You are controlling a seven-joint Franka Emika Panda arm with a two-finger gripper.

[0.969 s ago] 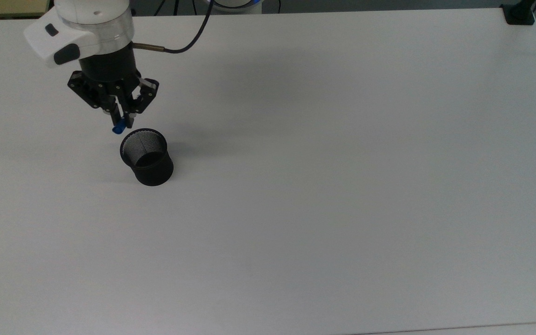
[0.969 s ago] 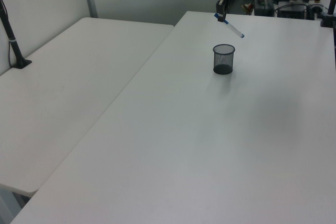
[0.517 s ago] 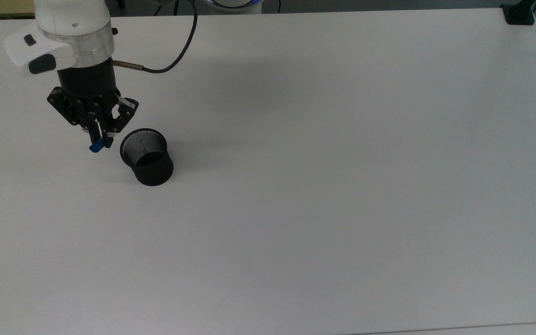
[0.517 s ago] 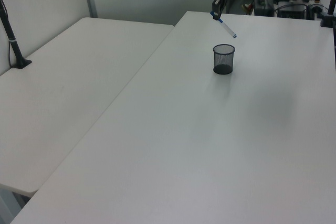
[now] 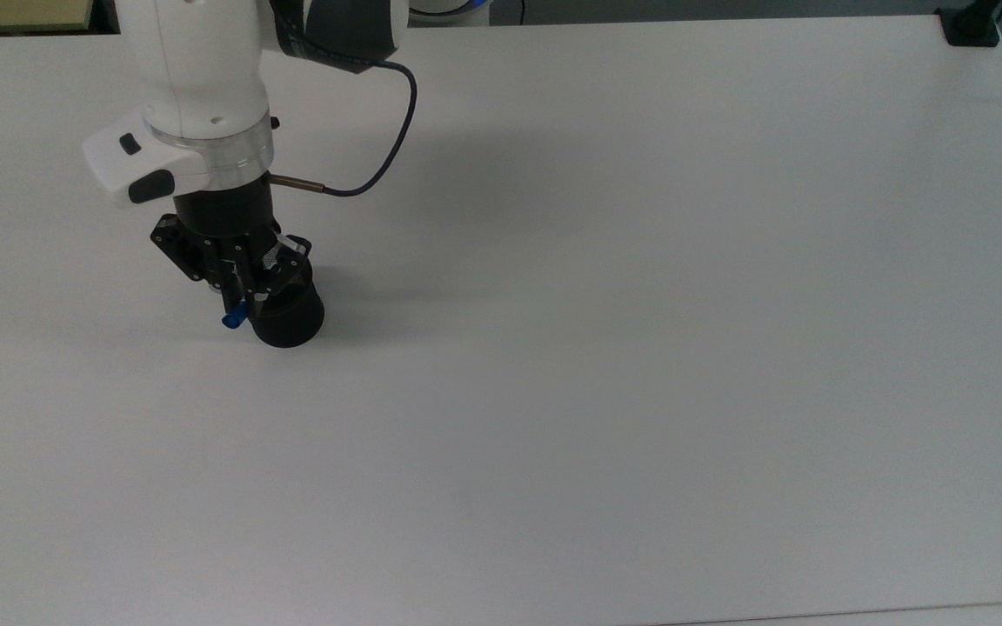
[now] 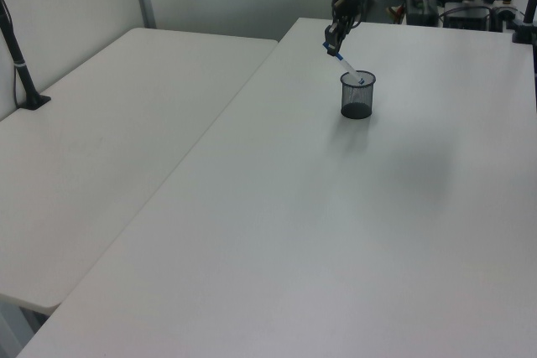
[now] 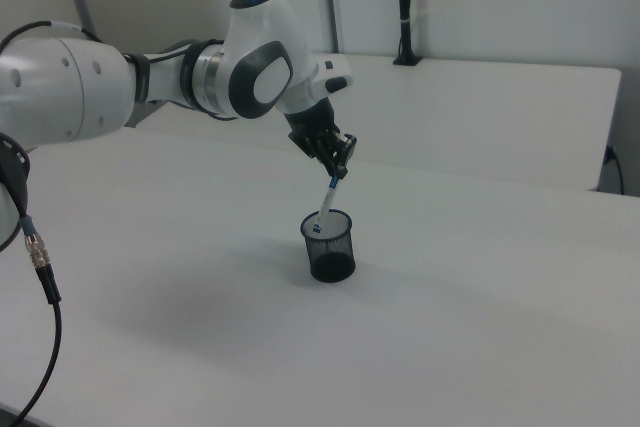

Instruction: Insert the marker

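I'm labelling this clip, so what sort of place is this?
Probably a robotics lab: a white robot arm works over bare white tables, with camera posts clamped at the edges and equipment behind.

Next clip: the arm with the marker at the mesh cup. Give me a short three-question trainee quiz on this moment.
1. True or false: the marker lies flat on the table.
2. What holds the marker? A) the gripper B) a hand C) nothing
3. Fill in: the marker's lower tip is at the mouth of the black mesh ____.

Key: 1 false, it hangs tilted. 2 A. 3 cup.
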